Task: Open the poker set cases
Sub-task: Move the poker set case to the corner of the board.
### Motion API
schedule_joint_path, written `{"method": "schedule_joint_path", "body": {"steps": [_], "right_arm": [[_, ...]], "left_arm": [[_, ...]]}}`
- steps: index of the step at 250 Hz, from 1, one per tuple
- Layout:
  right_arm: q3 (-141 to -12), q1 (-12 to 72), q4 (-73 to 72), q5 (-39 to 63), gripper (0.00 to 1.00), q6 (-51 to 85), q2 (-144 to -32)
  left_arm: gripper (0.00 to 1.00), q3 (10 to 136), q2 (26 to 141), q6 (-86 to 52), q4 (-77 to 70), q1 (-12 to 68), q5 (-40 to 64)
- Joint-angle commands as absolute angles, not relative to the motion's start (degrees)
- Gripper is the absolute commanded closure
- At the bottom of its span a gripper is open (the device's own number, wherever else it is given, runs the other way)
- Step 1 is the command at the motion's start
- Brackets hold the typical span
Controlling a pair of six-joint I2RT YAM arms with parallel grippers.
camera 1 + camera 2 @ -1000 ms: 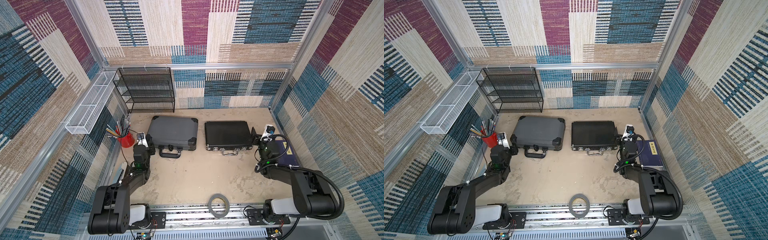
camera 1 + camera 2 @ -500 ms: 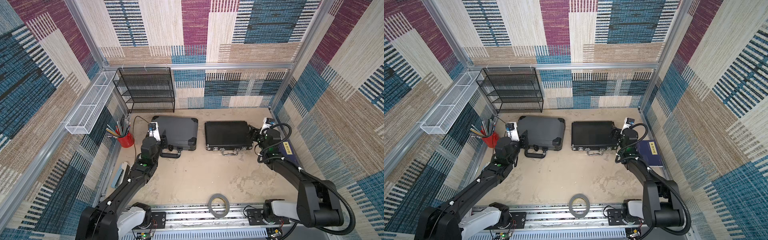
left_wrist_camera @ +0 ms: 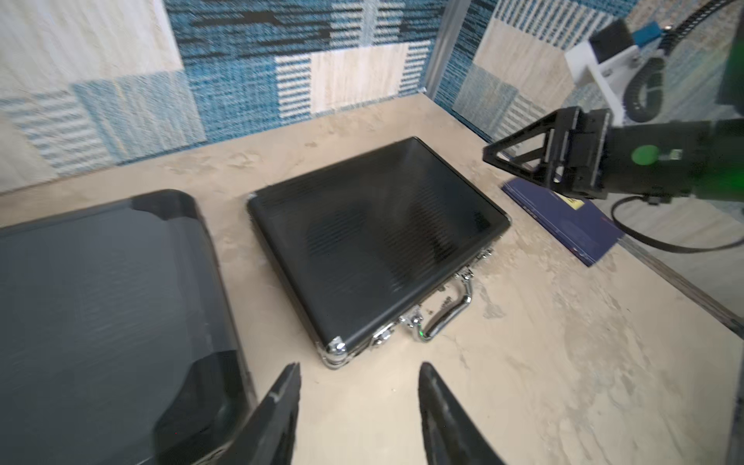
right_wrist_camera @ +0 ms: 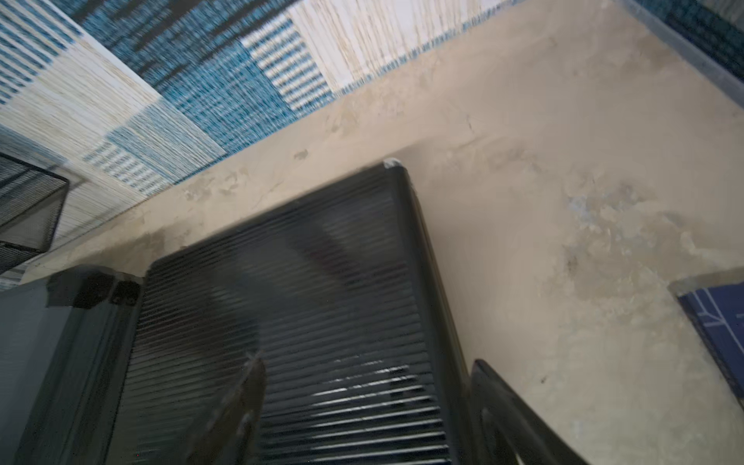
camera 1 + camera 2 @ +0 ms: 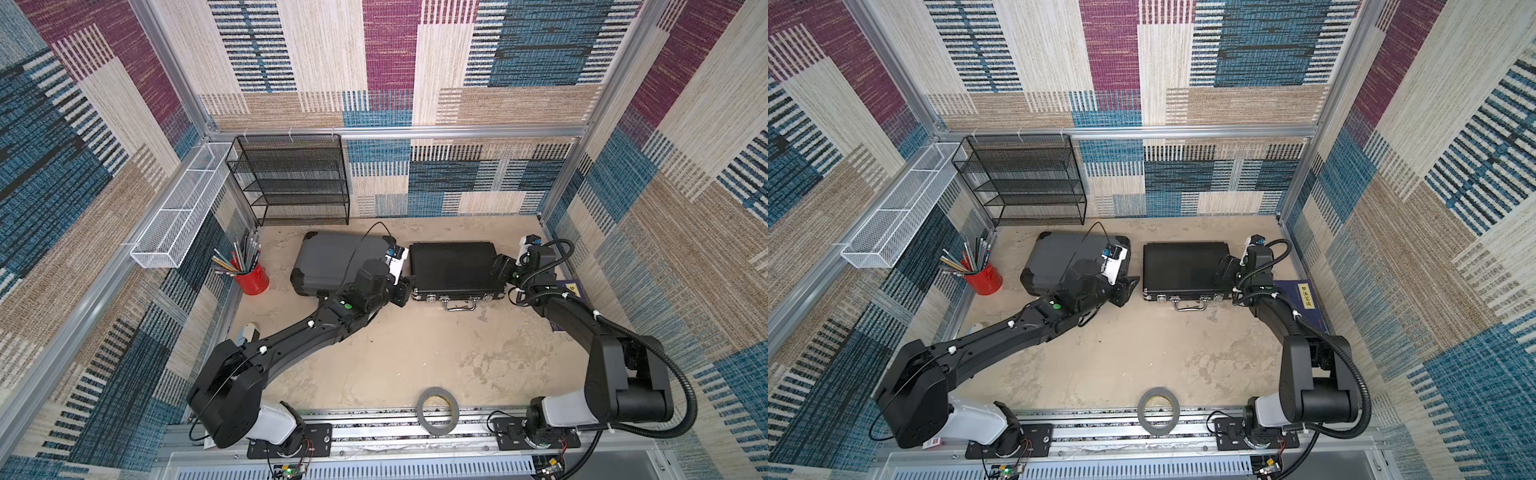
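Spread left gripper point(image 3: 359, 368) and right gripper point(image 4: 368, 360) flank the black case point(image 5: 453, 268); open floor point(image 5: 415, 353) in front, grey case point(image 5: 328, 259) half hidden.

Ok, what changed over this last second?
The left gripper swung out from beside the cup to the gap between grey case and black case, open and empty. The right gripper stayed at the black case's right edge, open. Both cases stayed shut and in place.

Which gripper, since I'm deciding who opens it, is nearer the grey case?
Left. The left gripper hovers beside the grey case, at its front corner, in the gap between cases; the right gripper is across the black case, at its right edge.
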State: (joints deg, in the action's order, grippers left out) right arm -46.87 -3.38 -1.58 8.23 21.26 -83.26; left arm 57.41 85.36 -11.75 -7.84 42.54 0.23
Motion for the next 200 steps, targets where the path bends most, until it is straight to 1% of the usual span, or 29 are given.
{"method": "schedule_joint_path", "body": {"steps": [1, 21, 49, 92, 139, 180, 200], "right_arm": [[-46.9, -5.7, -0.9, 13.3, 0.21, 22.9, -84.5], [-47.0, -6.9, -1.5, 14.7, 0.21, 22.9, -85.6], [-47.8, -7.6, -2.0, 15.7, 0.21, 22.3, -87.5], [-48.4, -9.1, -2.9, 17.8, 0.23, 22.0, -90.3], [-49.0, -9.6, -2.8, 17.6, 0.24, 21.5, -91.0], [-48.6, -9.6, -3.7, 17.9, 0.25, 21.4, -91.5], [-48.3, -9.6, -4.4, 18.1, 0.25, 21.8, -91.8]], "left_arm": [[0.49, 60.0, 89.3, -17.2, -6.2, 43.3, 5.5], [0.49, 62.5, 92.6, -18.9, -5.1, 43.4, 7.9], [0.50, 69.1, 98.2, -18.9, 0.9, 43.3, 13.5], [0.51, 74.8, 105.2, -22.7, 4.7, 42.0, 15.9], [0.52, 74.6, 108.3, -28.7, 3.1, 39.5, 14.6], [0.51, 76.6, 109.4, -28.1, 5.3, 38.9, 10.3], [0.51, 78.3, 111.5, -28.4, 6.6, 38.3, 10.2]]}}
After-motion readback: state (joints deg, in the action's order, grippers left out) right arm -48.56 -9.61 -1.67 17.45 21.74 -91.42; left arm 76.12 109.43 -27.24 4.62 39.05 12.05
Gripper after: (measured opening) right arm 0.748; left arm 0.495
